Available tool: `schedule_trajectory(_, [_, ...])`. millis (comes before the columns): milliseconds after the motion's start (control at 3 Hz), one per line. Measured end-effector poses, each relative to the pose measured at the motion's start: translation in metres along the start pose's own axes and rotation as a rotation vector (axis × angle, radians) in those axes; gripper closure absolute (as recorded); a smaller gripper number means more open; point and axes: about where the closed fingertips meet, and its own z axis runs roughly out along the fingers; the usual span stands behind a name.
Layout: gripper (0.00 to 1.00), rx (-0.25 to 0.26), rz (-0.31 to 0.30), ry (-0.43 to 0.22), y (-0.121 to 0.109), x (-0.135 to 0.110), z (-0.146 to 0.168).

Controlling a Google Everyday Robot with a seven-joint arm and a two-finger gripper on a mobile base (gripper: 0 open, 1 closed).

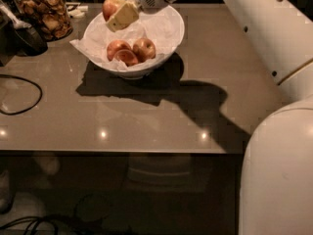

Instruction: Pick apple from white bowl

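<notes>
The white bowl [171,38] lined with crinkled white paper stands on the grey table at the back. Three smaller red apples [132,51] lie in it. My gripper [119,14] is shut on the apple [110,6], a red-orange one with a pale blush, and holds it in the air above the bowl's far left rim. The yellowish fingers [123,17] cover the apple's right side.
A glass jar of brown snacks [44,11] stands at the back left, next to a dark object [22,35]. A black cable [19,94] loops on the table's left side. The table's front edge [122,152] runs below. My white arm [264,38] fills the right side.
</notes>
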Motion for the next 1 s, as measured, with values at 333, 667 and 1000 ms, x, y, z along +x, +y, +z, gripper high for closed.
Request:
schedule_trajectory(333, [1.00, -0.016, -0.013, 0.010, 0.014, -0.017, -0.010])
schedule_trajectory(667, [1.00, -0.054, -0.022, 0.030, 0.035, -0.033, -0.022])
schedule_trajectory(1000, [1.00, -0.077, -0.026, 0.043, 0.046, -0.041, -0.030])
